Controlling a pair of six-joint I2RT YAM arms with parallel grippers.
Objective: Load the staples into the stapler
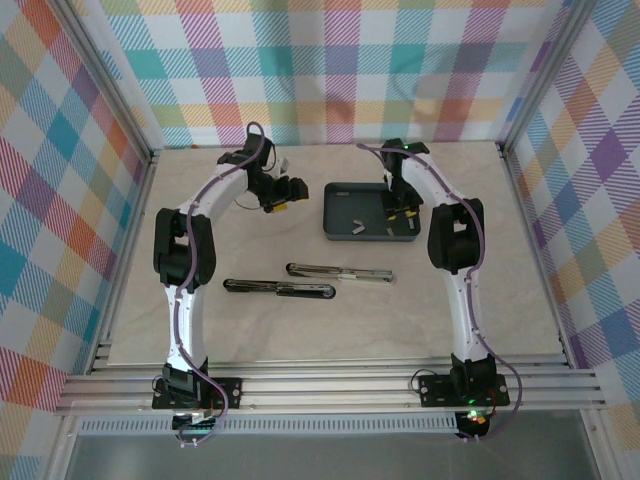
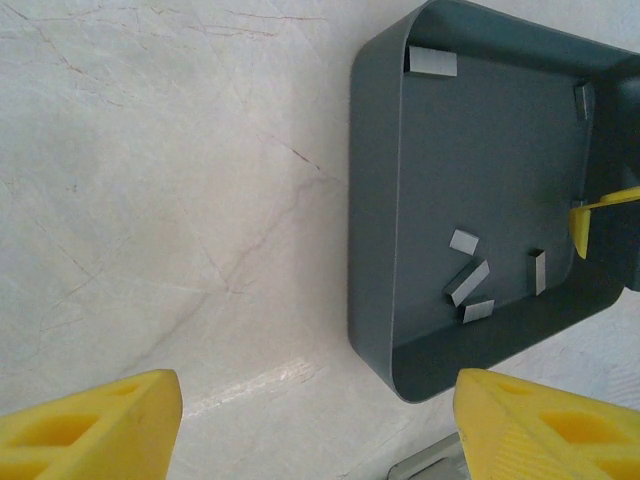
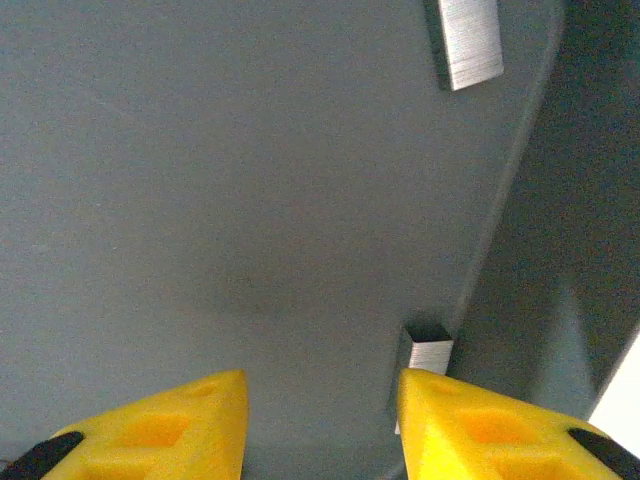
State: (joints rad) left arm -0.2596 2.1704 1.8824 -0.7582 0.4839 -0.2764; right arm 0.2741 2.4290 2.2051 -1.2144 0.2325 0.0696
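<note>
Inside tray (image 3: 200, 200) | your right claw (image 3: 320, 420) parted, empty | staple (image 3: 428, 352) at tray wall, maybe touching it | left claw (image 2: 320, 430) open

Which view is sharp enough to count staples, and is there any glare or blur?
Left wrist: staples crisp in the tray, faint sheen on the table. Top external: evenly lit, staples too small to count. Right wrist: very close, one staple strip sharp, yellow fingertips soft.
</note>
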